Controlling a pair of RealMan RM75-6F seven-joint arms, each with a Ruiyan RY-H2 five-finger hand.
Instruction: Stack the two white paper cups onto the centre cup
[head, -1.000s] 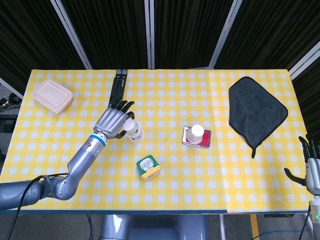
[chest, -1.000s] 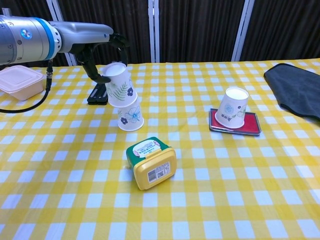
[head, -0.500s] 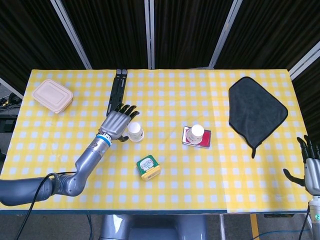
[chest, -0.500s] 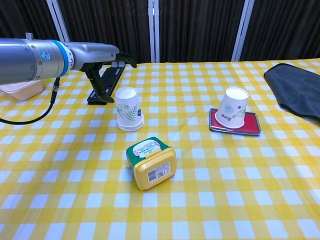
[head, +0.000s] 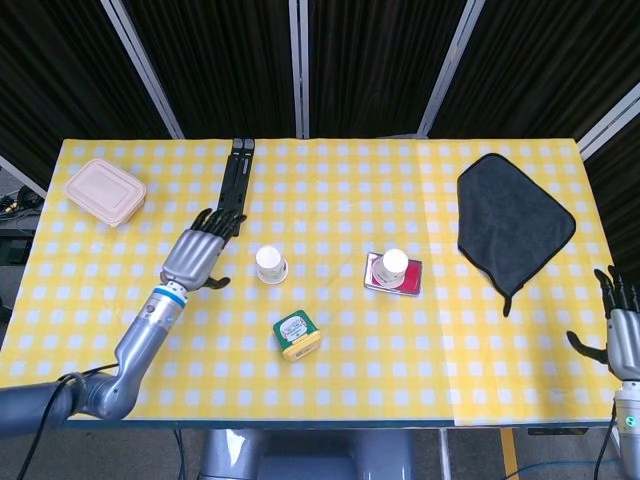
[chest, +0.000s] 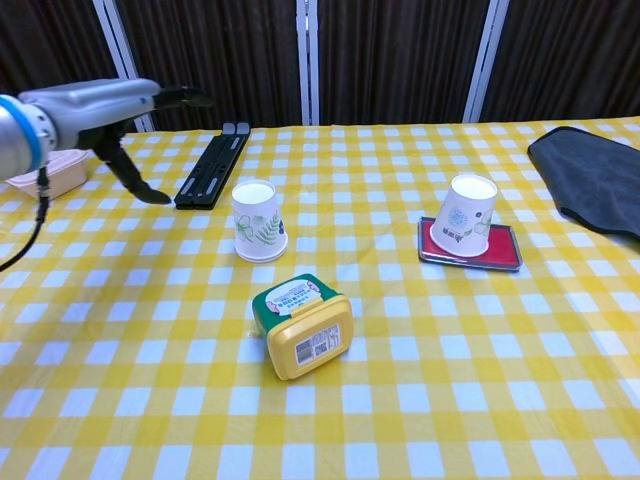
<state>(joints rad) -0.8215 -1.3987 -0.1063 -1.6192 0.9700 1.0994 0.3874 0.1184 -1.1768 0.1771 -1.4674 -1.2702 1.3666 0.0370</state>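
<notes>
An upside-down white paper cup with a leaf print stands near the table's centre, fitted over another cup whose rim still shows below it. A second white cup stands upside down on a small red tray to its right. My left hand hovers left of the centre cup, clear of it, fingers spread and holding nothing. My right hand shows only in the head view at the right edge, fingers apart and empty.
A green and yellow tub lies in front of the centre cup. A black folded stand lies behind it. A beige lidded box sits far left; a dark cloth lies right.
My left hand lowered the leaf-print cup over the centre cup, let go, and drew back to the left. The right hand barely moved.
</notes>
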